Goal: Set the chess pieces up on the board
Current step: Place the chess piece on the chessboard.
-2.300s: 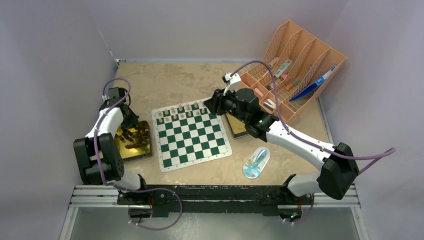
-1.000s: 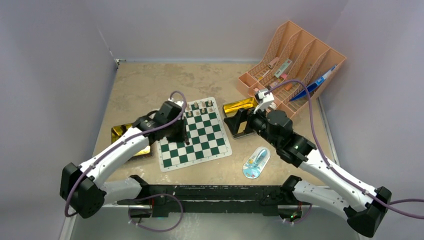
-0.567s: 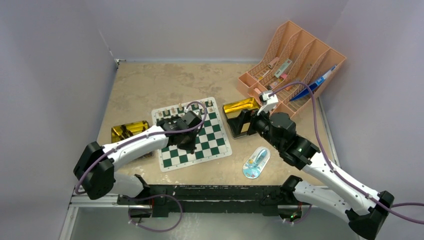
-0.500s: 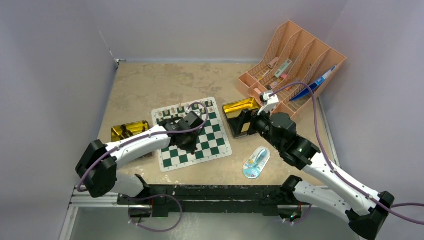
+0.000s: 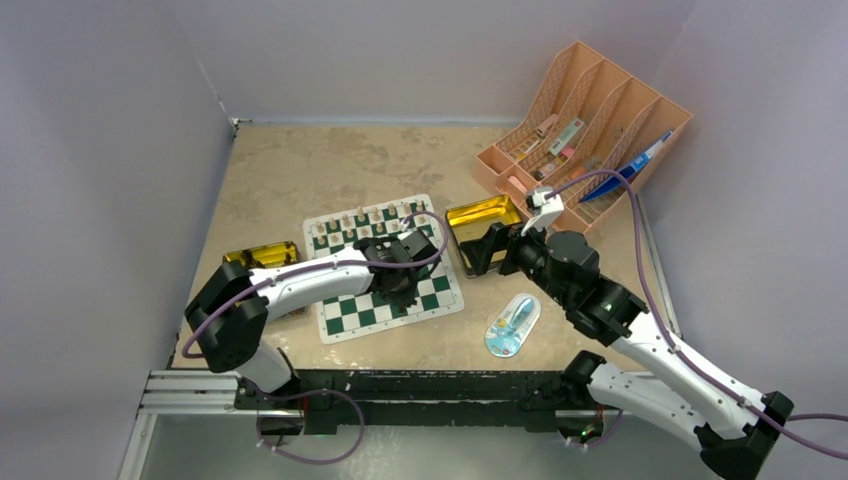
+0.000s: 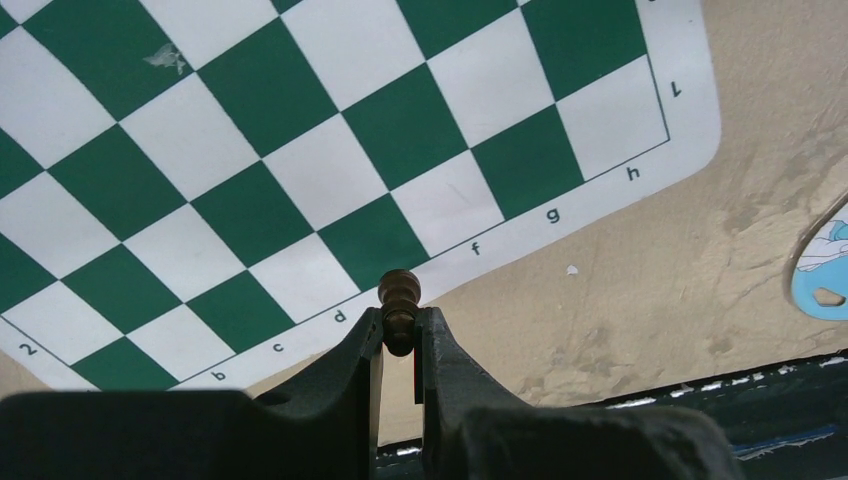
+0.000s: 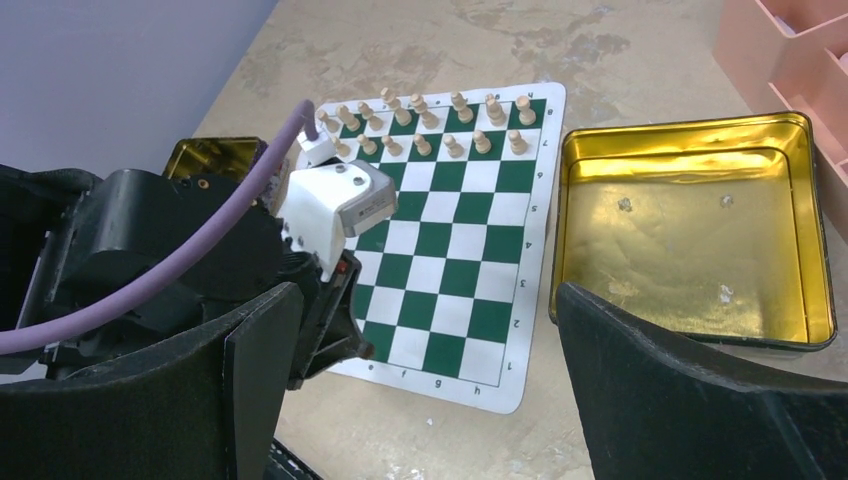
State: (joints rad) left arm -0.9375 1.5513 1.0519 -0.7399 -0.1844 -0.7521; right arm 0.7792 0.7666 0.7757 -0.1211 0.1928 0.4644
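Your left gripper [image 6: 399, 340] is clamped on a dark brown piece [image 6: 399, 298], above the board [image 6: 300, 160] at its near edge by the d and e letters (cream pieces [image 7: 430, 125] fill the far two rows). Lower it straight, centre it in a near-row square, release only once it stands. Your right gripper [image 7: 430, 340] hangs wide open, empty, near the gold tin [image 7: 690, 210] off the board's right edge.

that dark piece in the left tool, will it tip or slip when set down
Probably light: the dark piece sits in a narrow pinch of the left tool. Likely tippy, as what shows is slim. Its rounded shape may swivel in the grip.
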